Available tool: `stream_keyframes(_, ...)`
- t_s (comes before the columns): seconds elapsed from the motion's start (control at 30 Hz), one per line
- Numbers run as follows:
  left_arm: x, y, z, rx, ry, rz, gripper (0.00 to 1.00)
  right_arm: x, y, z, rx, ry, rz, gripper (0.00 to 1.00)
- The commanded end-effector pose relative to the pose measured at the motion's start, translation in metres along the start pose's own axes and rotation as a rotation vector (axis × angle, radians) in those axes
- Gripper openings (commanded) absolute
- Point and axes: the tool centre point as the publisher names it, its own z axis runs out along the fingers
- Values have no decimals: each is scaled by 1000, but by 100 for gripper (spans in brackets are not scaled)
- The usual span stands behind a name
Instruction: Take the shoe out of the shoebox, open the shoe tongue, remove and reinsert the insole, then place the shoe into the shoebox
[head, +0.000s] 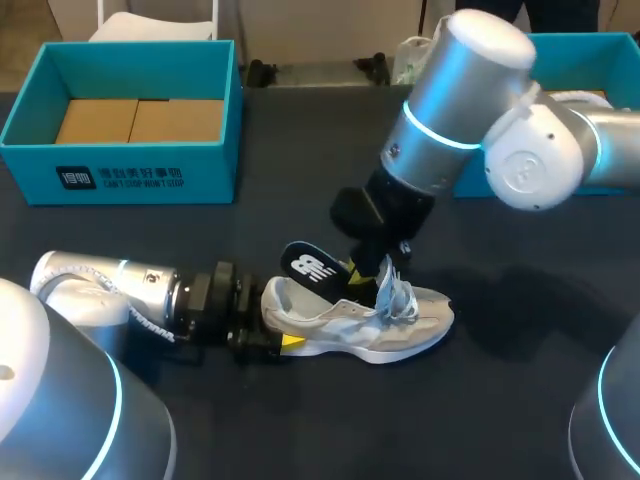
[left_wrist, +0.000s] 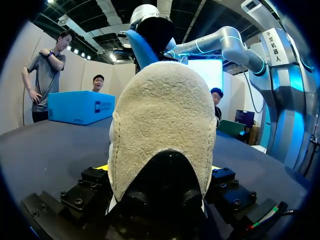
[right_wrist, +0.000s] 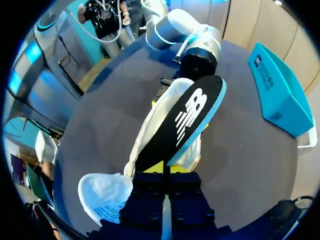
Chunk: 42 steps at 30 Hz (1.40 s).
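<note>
A beige and white shoe (head: 385, 325) lies on its sole on the dark table, toe to the right. My left gripper (head: 268, 338) holds it by the heel, one finger on each side; the heel (left_wrist: 165, 115) fills the left wrist view. My right gripper (head: 360, 275) hovers over the shoe's opening, shut on the middle of a black insole (head: 308, 266) with a blue edge. The insole (right_wrist: 185, 120) slants up out of the shoe (right_wrist: 147, 127), its heel end raised above the collar. The laces and tongue stand up by the right fingers.
An open teal shoebox (head: 120, 165) with brown cardboard inside stands at the back left. A second teal box (head: 590, 50) sits at the back right, partly behind my right arm. Bare dark table lies in front of the shoe.
</note>
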Motion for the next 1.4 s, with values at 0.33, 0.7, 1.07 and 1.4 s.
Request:
stream_keyframes(0.33,1,0,0,0,-1,0,0,-9,26,10,50,143,-18,0)
stream_keyframes(0.7,1,0,0,0,-1,0,0,1,26,8,6,143,-93,0)
stream_keyframes(1.07,1,0,0,0,-1,0,0,2,29,9,14,172,-105,0)
stream_keyframes(1.4,1,0,0,0,-1,0,0,1,37,10,-53,195,-183,0)
